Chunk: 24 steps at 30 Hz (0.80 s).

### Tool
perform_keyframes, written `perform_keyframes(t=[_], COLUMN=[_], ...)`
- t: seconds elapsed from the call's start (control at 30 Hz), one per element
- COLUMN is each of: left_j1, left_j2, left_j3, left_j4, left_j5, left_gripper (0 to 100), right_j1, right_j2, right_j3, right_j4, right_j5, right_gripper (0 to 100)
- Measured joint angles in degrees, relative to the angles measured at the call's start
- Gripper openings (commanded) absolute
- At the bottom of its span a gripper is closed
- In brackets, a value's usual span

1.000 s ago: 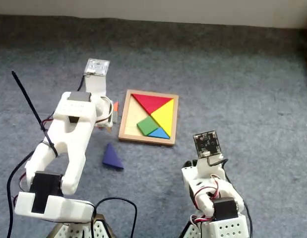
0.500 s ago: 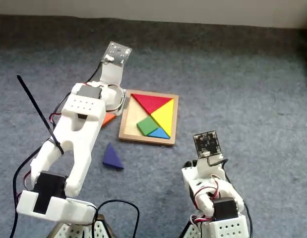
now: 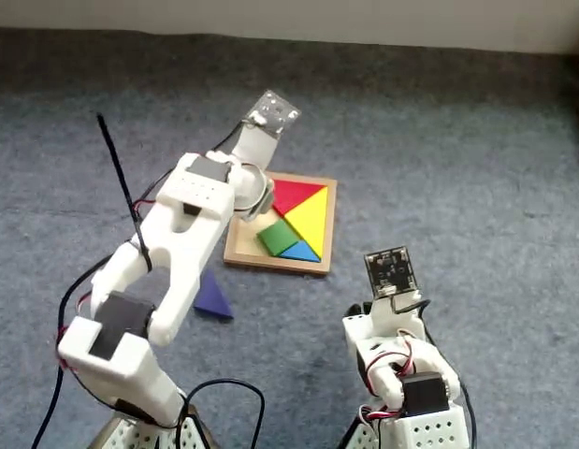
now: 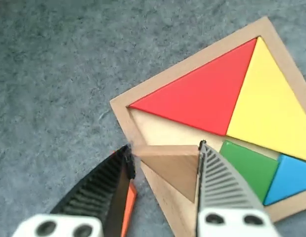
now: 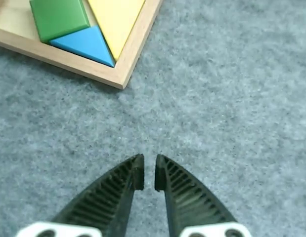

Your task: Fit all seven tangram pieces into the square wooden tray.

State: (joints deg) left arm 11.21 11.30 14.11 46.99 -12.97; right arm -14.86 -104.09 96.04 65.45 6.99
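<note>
We're swinging left gripper (image 4: 164, 146) right, off carpet (image 4: 54, 74) and over tray (image 4: 192, 65) left rim — fingers pinching tan triangle (image 4: 175, 168), nearing empty slot. Right gripper (image 5: 145, 173) idling near side, fingers nearly touching, empty.

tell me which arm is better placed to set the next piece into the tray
Left. The left hand holds the tan triangle over the tray's empty corner; the right hand is shut over carpet, off the tray.

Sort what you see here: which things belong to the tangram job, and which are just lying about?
Job: wooden tray, red triangle, yellow triangle, green piece, blue triangle, orange piece, purple triangle.
Just there: grey carpet, pale wall.
</note>
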Motion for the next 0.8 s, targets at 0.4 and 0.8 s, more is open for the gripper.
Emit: perform_keyframes(t=[0.4, 0.8], left_j1=[0.1, 0.1], left_j2=[10.2, 10.2], left_j3=[-7.2, -9.4], left_j4=[0.4, 5.5], left_j5=[-6.9, -6.2], left_gripper=[18, 19], right_j1=[0.0, 0.0], right_j2=[0.0, 0.0], right_j3=[0.0, 0.0], right_j4=[0.0, 0.0], right_j5=[0.0, 0.0], right_gripper=[5.5, 5.5])
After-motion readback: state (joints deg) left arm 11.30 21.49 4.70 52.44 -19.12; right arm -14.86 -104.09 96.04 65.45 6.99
